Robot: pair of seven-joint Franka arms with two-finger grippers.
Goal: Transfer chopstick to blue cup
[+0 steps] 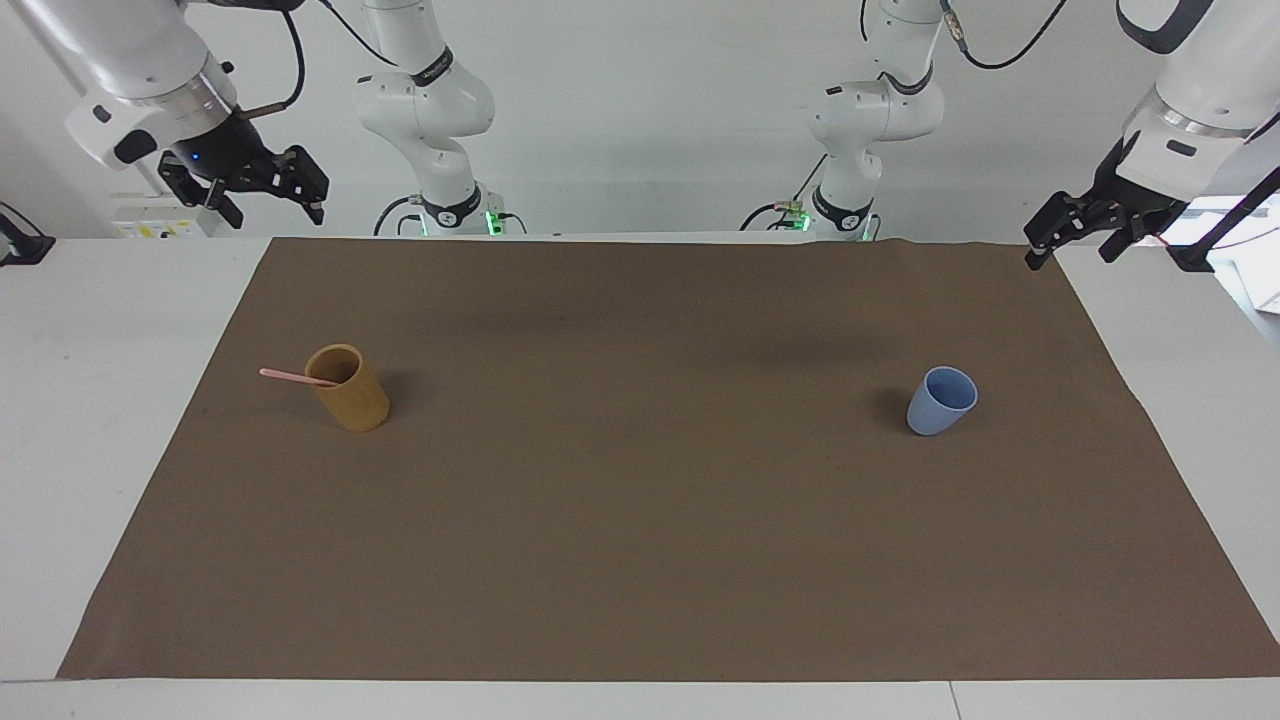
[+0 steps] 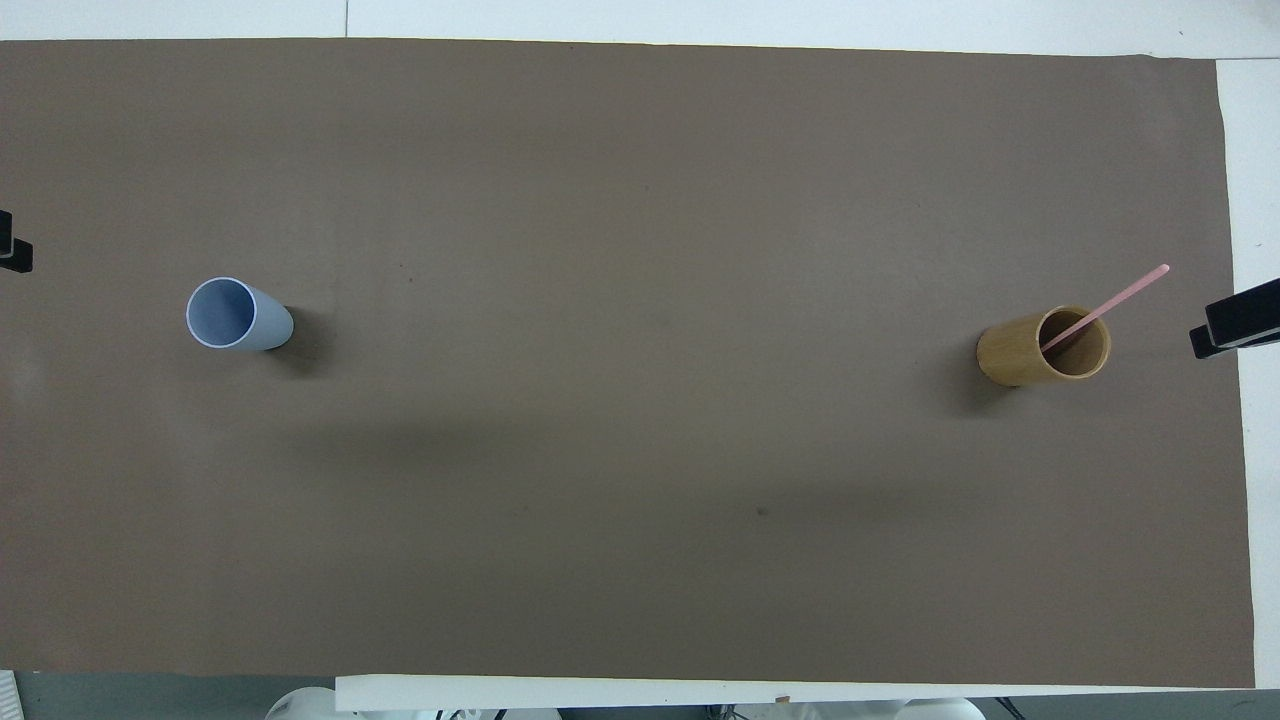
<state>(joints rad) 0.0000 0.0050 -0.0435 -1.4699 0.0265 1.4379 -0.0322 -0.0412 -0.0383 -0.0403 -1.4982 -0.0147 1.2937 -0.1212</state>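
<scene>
Pale-pink chopstick (image 1: 298, 377) leaning in tan cup (image 1: 349, 389) at right arm's end of brown mat (image 1: 640, 560); blue cup (image 1: 941, 400) upright, well apart, at left arm's end. Right gripper (image 1: 262, 189) and left gripper (image 1: 1085, 228) both spread, empty, raised at table's ends. Best pinched on the protruding end, lifted straight out. No readable writing.
</scene>
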